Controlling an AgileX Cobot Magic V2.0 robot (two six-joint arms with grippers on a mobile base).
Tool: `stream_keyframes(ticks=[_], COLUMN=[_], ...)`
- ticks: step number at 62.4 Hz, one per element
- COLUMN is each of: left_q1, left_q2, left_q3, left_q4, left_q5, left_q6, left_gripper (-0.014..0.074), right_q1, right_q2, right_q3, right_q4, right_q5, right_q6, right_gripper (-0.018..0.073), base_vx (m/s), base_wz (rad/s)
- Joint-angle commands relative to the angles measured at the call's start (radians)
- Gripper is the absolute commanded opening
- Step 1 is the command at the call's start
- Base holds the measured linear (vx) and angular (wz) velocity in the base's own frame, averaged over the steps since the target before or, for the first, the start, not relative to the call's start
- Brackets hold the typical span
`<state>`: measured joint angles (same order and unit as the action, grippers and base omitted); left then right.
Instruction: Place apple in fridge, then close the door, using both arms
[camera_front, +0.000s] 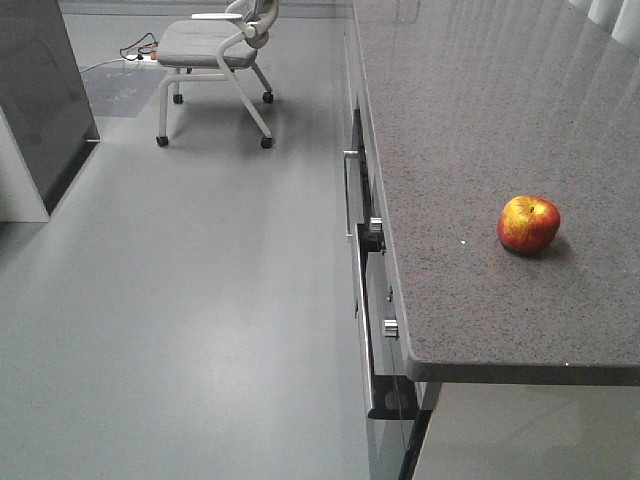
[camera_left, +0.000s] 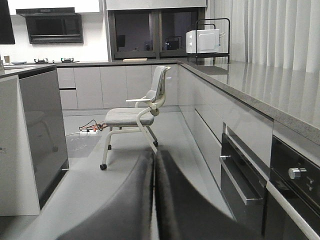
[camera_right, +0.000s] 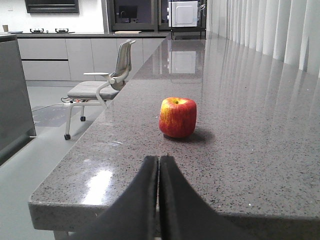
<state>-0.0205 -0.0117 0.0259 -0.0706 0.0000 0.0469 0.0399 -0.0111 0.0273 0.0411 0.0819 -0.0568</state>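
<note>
Legend: a grey speckled worktop (camera_front: 470, 100) is shown running along the right side, with a built-in oven (camera_left: 245, 175) and its metal knobs (camera_front: 376, 226) set below the worktop's front edge. A white microwave (camera_left: 202, 41) is seen on a black rack (camera_left: 229, 37) at the worktop's far corner, and pale curtains (camera_left: 270, 30) are hung along its back edge. A light grey wheeled chair (camera_front: 215, 50) is placed on the grey floor (camera_front: 200, 300), near a power strip (camera_left: 91, 131).

Even, cool light — countertop (camera_right: 97, 187) glare, soft shadow beside the apple (camera_right: 177, 117).
</note>
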Motion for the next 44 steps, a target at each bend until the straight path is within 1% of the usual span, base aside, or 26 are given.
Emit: stream_keyframes(ticks=[1,29,34,38,44], left_q1=[0.001,0.001,0.001,0.001,0.001], left_q2=[-0.015,-0.015,-0.015,-0.015,-0.015], left_q3=[0.021,0.021,0.021,0.021,0.021], left_q4=[-0.003,-0.003,-0.003,-0.003,-0.003], left_q5=[-0.073,-0.073,-0.073,-0.073,-0.073], left_q6=[-0.003,-0.003,-0.003,-0.003,-0.003], left_gripper=[-0.0006,-0.0006,-0.0006,-0.0006,-0.0006], right_q1=[-0.001,-0.001,-0.001,-0.001,-0.001], right_q2=[-0.016,-0.016,-0.016,-0.016,-0.008], right_q3=[0.014,0.014,0.007,-0.024,-0.119], right_q4=[-0.006,-0.007,0.005,0.016,0.021], right_q5=[-0.074,-0.082,-0.090,-0.082,-0.023], right_q6=[-0.009,-0.009,-0.005,0.008,0.010], right_gripper=[-0.0003,-0.0003,-0.0003,-0.0003,-0.0003], base_vx=[0.00,0.00,0.00,0.00,0.00], base_wz=[0.00,0.00,0.00,0.00,0.00])
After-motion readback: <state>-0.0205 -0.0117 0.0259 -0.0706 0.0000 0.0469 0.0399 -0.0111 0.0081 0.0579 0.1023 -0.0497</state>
